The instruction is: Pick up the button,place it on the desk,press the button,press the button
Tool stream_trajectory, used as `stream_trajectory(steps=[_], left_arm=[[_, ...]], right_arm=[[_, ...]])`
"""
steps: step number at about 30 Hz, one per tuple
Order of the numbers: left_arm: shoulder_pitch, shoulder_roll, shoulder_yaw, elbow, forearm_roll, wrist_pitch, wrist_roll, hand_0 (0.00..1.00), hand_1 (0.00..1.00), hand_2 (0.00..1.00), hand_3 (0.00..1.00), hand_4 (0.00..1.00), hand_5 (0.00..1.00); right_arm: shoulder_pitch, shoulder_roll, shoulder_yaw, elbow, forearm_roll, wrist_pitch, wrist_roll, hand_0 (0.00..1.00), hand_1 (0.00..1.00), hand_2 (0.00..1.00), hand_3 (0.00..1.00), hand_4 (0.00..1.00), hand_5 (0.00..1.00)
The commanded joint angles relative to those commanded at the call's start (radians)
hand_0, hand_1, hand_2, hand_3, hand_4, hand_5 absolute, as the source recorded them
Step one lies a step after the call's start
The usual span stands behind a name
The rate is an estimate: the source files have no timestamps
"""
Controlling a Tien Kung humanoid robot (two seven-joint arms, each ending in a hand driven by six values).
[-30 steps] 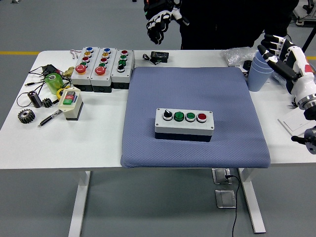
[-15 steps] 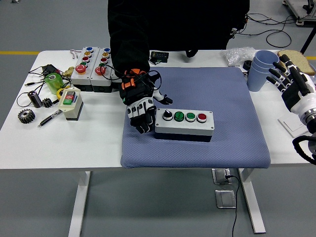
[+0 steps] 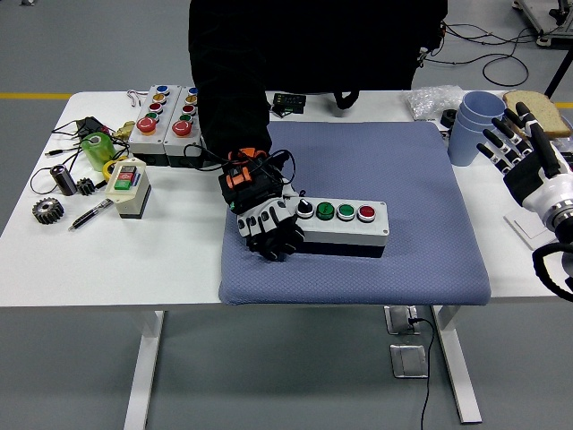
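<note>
the grey four-button control box (image 3: 342, 227) lies on the blue-grey padded mat (image 3: 358, 170) on the white tabletop (image 3: 107, 260). a person's gloved hand (image 3: 267, 219) grips its left end. the right robot hand (image 3: 519, 148) hovers beside the light blue stacked cups (image 3: 470, 125), fingers spread, holding nothing.

- The person's gloved hand (image 3: 267, 220) covers the left end of the four-button box (image 3: 337, 225), and their dark sleeve (image 3: 228, 81) blocks the way in from the far left.
- Bare blue mat (image 3: 421, 188) lies open right of the box (and in front of it).
- Stacked blue cups (image 3: 473, 125) stand just beside the right hand (image 3: 524, 152).
</note>
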Motion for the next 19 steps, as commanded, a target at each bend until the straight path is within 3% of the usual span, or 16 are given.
stream_trajectory(steps=[19], left_arm=[[-0.002,-0.001,0.006,0.000,-0.007,0.001,-0.001,0.622,0.658,0.678,0.598,0.333,0.636]], right_arm=[[-0.003,-0.005,0.004,0.003,0.007,-0.003,0.002,0.772,0.703,0.730,0.713,0.777,0.449]])
